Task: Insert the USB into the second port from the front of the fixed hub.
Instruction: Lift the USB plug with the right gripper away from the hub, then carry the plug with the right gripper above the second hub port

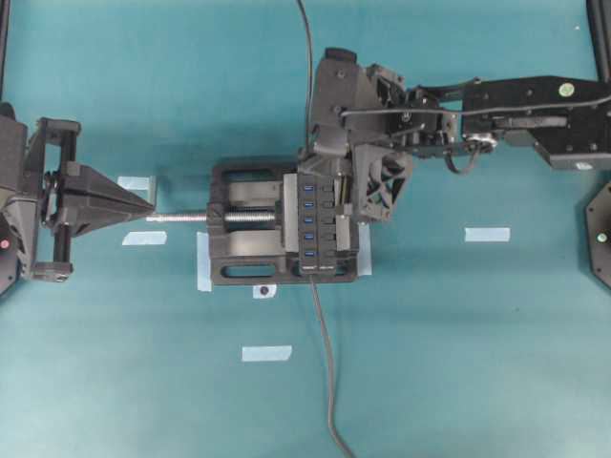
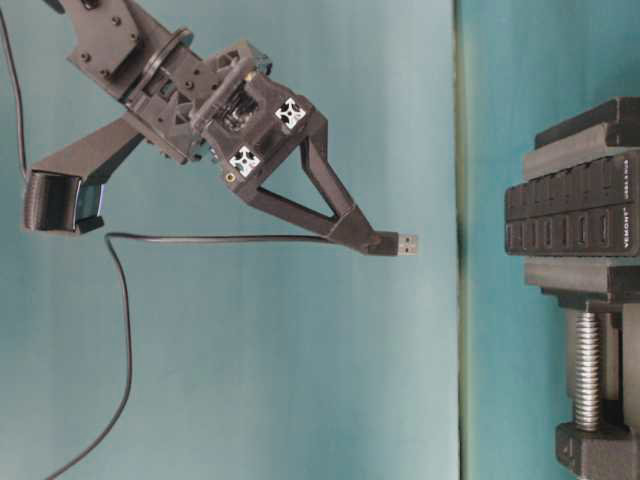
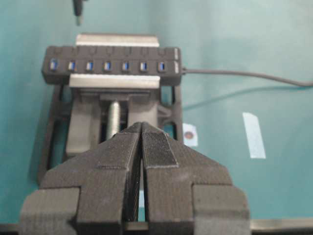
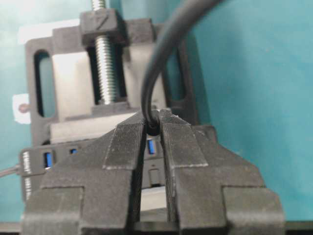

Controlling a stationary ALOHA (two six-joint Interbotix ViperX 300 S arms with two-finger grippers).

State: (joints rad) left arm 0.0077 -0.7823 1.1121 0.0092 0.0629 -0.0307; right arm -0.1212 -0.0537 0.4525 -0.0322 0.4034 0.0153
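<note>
I have the right gripper [image 2: 375, 240] clamped on the USB [image 2: 405, 243], held above the fixed hub [image 1: 321, 224] in the vise [image 1: 250, 235]; my left gripper [image 3: 142, 132] sits closed, empty

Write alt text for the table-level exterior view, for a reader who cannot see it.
The right gripper, shut on the USB, holds the plug out toward the fixed hub, with a clear gap between them. The hub is clamped in a black vise at the right edge, and the plug's thin black cable trails away behind the gripper over a teal surface.
</note>
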